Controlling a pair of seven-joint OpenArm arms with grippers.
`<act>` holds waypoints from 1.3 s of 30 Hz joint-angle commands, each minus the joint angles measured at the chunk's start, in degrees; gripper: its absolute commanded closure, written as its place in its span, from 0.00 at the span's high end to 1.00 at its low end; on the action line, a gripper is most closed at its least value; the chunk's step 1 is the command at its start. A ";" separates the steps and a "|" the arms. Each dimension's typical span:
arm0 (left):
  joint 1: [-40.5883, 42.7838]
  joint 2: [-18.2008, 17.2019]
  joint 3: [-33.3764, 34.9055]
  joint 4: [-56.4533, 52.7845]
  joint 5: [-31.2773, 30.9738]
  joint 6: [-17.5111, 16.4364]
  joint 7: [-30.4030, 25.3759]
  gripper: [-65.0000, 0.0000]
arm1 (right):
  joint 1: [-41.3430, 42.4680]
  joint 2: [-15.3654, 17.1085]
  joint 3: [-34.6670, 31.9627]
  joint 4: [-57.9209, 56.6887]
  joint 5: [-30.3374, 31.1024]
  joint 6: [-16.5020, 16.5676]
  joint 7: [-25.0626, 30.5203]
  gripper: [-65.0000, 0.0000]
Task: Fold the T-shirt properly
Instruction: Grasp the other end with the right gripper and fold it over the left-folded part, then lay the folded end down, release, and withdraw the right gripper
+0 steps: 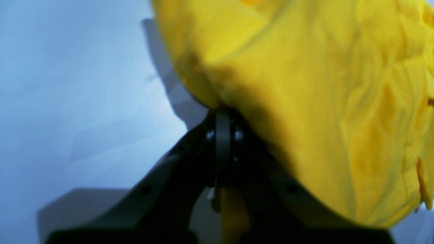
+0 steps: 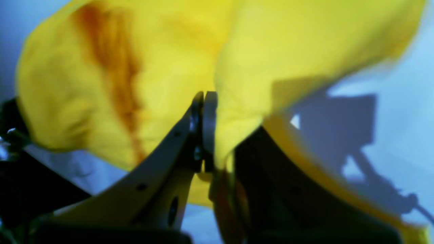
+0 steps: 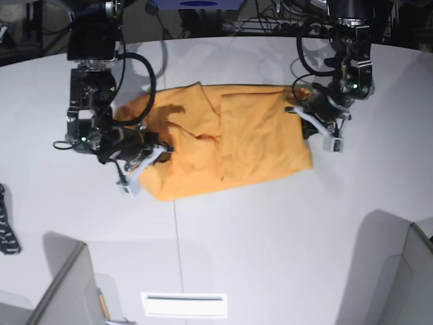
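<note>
The orange-yellow T-shirt [image 3: 230,142] lies partly folded on the white table [image 3: 270,230], with a flap laid over its middle. My right gripper [image 3: 160,150], on the left in the base view, is shut on the shirt's left edge. In the right wrist view its jaws [image 2: 204,101] are closed, with yellow cloth [image 2: 142,54] bunched around them. My left gripper [image 3: 298,110], on the right in the base view, is shut on the shirt's upper right corner. In the left wrist view its jaws [image 1: 222,115] meet at the cloth's edge [image 1: 305,101]. The tag and black marks do not show.
A black strap [image 3: 7,230] lies at the table's left edge. A white label [image 3: 183,305] sits at the front edge. Grey panels stand at the front left [image 3: 67,291] and front right [image 3: 392,271]. Cables and equipment [image 3: 257,20] line the back.
</note>
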 commanded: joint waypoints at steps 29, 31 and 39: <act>0.28 -2.41 0.90 5.13 0.25 0.74 1.34 0.00 | 5.73 -9.99 -33.58 0.80 0.41 -12.15 11.87 0.00; 0.28 -2.41 0.90 5.13 0.25 0.74 1.34 0.00 | 6.96 -10.08 -34.99 -1.57 0.41 -12.15 13.62 0.00; 1.59 -3.37 0.82 5.39 0.17 0.74 1.34 0.00 | 10.56 -10.25 -38.51 -8.52 0.50 -12.15 15.73 0.00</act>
